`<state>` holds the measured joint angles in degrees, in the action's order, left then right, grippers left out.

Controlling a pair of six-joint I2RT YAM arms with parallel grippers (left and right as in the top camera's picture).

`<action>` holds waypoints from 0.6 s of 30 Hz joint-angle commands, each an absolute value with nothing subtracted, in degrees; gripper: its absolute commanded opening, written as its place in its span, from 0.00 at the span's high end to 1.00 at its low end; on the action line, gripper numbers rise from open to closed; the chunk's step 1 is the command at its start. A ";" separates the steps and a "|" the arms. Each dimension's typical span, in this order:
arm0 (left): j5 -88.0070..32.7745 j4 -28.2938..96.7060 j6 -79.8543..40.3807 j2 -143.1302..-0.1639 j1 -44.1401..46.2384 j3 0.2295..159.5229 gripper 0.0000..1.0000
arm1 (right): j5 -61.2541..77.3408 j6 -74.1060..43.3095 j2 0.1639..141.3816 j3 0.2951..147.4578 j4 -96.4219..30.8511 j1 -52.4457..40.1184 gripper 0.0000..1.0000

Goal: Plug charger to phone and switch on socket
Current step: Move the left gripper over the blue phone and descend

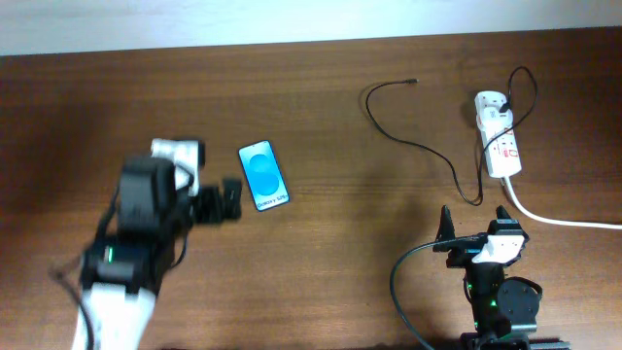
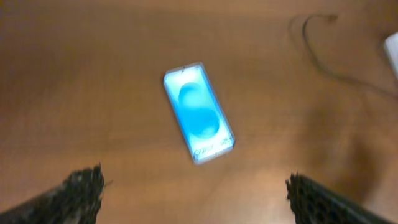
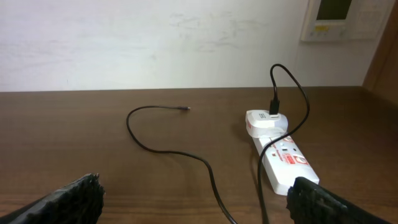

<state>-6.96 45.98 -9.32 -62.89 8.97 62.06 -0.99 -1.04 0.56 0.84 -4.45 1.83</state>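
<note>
phone (image 2: pixel 199 113) flat on table (image 2: pixel 81 93), screen lit blue | left end effector (image 2: pixel 196 194) fingers spread, empty | charger (image 2: pixel 323 53) top right

Brown wood table (image 1: pixel 311 282), white wall (image 3: pixel 124 37) w/ ctrl panel (image 3: pixel 340 18) top right

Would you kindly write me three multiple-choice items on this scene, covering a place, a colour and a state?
1. The tip of the black cable lies: A) on the table, apart from the phone; B) in the phone; C) in a gripper.
2. The phone's screen is: A) red; B) blue; C) green.
3. The left gripper and right gripper are: A) shut; B) holding the cable; C) open, empty.
1A: tip on bare wood; 2B: screen glows blue; 3C: jaws wide, nothing between.
</note>
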 commanded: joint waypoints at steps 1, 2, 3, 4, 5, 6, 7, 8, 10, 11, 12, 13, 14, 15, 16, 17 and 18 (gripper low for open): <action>-12.29 49.84 -9.80 -72.58 11.81 72.77 0.01 | -0.82 -0.67 0.21 0.32 -4.60 1.80 0.02; -16.29 49.87 -9.80 -74.30 12.01 73.08 0.01 | -0.82 -0.67 0.21 0.32 -4.60 1.80 0.02; -18.48 50.54 -9.80 -75.96 12.01 73.06 0.01 | -0.82 -0.67 0.21 0.32 -4.60 1.80 0.02; -18.70 50.87 -9.80 -77.10 12.01 73.06 0.01 | -0.82 -0.67 0.21 0.32 -4.60 1.80 0.02; -18.74 51.20 -9.80 -78.76 12.01 73.06 0.01 | -0.82 -0.67 0.21 0.32 -4.60 1.80 0.02; -18.70 51.29 -9.80 -80.18 12.01 73.06 0.01 | -0.82 -0.67 0.21 0.32 -4.60 1.80 0.02; -18.65 51.20 -9.80 -81.32 12.01 73.06 0.01 | -0.82 -0.67 0.21 0.32 -4.60 1.80 0.02; -18.61 51.05 -9.82 -82.83 12.01 73.06 0.01 | -0.82 -0.67 0.21 0.32 -4.60 1.80 0.02; -13.28 52.05 -15.86 -85.03 12.01 73.06 0.01 | -0.82 -0.67 0.21 0.32 -4.60 1.80 0.02; -9.04 52.86 -19.77 -85.91 12.05 73.06 0.01 | -0.82 -0.67 0.21 0.32 -4.60 1.80 0.02; -4.47 53.80 -23.40 -86.94 12.36 73.06 0.01 | -0.82 -0.67 0.21 0.32 -4.60 1.80 0.02; -2.00 54.59 -25.82 -87.88 12.82 73.06 0.01 | -0.82 -0.67 0.21 0.32 -4.60 1.80 0.02; -1.65 54.72 -26.33 -88.58 13.28 73.06 0.01 | -0.82 -0.67 0.21 0.32 -4.60 1.80 0.02; -1.63 54.72 -26.33 -89.14 13.76 73.06 0.01 | -0.82 -0.67 0.19 0.32 -4.60 1.80 0.02; -1.63 54.72 -26.35 -89.54 14.28 73.06 0.01 | -0.82 -0.67 0.21 0.32 -4.60 1.80 0.02; -1.58 54.72 -26.63 -90.04 14.98 73.06 0.01 | -0.82 -0.67 0.19 0.32 -4.60 1.80 0.02; -1.04 54.83 -27.68 -90.67 15.81 73.06 0.01 | -0.82 -0.67 0.21 0.32 -4.60 1.80 0.02</action>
